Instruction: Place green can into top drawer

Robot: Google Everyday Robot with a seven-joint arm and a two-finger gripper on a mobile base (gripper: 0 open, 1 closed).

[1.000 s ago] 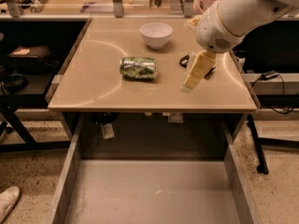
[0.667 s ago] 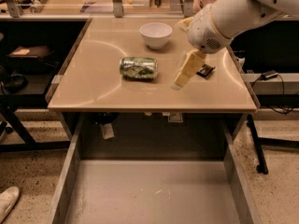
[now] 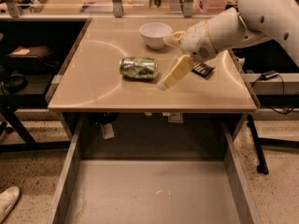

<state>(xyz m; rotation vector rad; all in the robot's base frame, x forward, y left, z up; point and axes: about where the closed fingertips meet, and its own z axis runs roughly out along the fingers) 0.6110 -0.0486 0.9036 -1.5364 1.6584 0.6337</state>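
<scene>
Jaws apart, empty, just right of green can (image 3: 138,67) on its side, axis left-right

Green can (image 3: 138,68) on its side on the tabletop (image 3: 93,92), long axis left-right, roughly mid-table. Green-and-white mottled label facing up, silver ends at left and right. Not in the drawer.

Top drawer (image 3: 65,181) pulled out toward the camera below the table's front edge – wide, shallow, grey, with low side walls and a flat scuffed bottom.

Gripper (image 3: 170,76) just right of the can over the tabletop, angled down-left toward it – can't tell if touching.
</scene>
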